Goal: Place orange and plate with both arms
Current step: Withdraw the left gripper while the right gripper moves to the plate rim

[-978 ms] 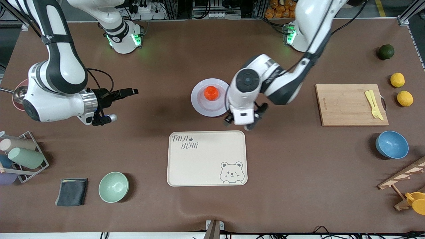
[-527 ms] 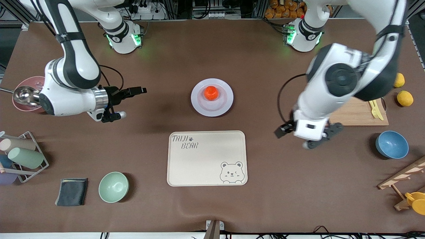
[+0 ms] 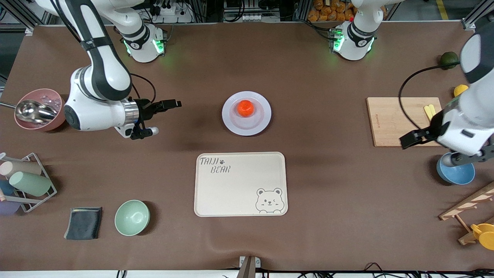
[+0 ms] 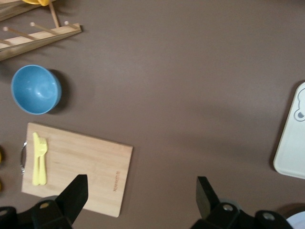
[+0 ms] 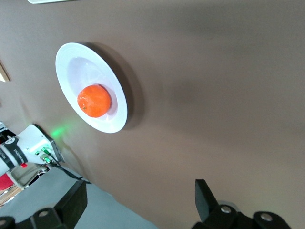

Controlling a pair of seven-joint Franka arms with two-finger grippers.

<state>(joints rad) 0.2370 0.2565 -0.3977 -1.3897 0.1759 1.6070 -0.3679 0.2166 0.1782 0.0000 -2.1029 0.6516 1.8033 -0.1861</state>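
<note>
The orange [image 3: 245,108] sits in the middle of the pale plate [image 3: 232,122] at the table's centre. Both also show in the right wrist view, orange [image 5: 94,100] on plate [image 5: 76,64]. My right gripper [image 3: 174,103] is open and empty, up over bare table beside the plate toward the right arm's end; its jaws [image 5: 139,190] stand wide apart. My left gripper [image 3: 406,139] is open and empty over the edge of the wooden cutting board [image 3: 397,121], far from the plate; it also shows in the left wrist view [image 4: 140,187].
A cream bear-print tray [image 3: 240,183] lies nearer the camera than the plate. Yellow cutlery [image 3: 429,111] lies on the board, with a blue bowl [image 3: 459,175], lemon [image 3: 460,90] and green fruit [image 3: 447,58] close by. A mint bowl [image 3: 132,217], dark cloth [image 3: 83,222], cup rack [image 3: 23,181] and pink bowl [image 3: 38,116] are at the right arm's end.
My left arm has swung from beside the plate out to the left arm's end, over the cutting board. My right gripper has moved closer to the plate. Orange and plate have not moved.
</note>
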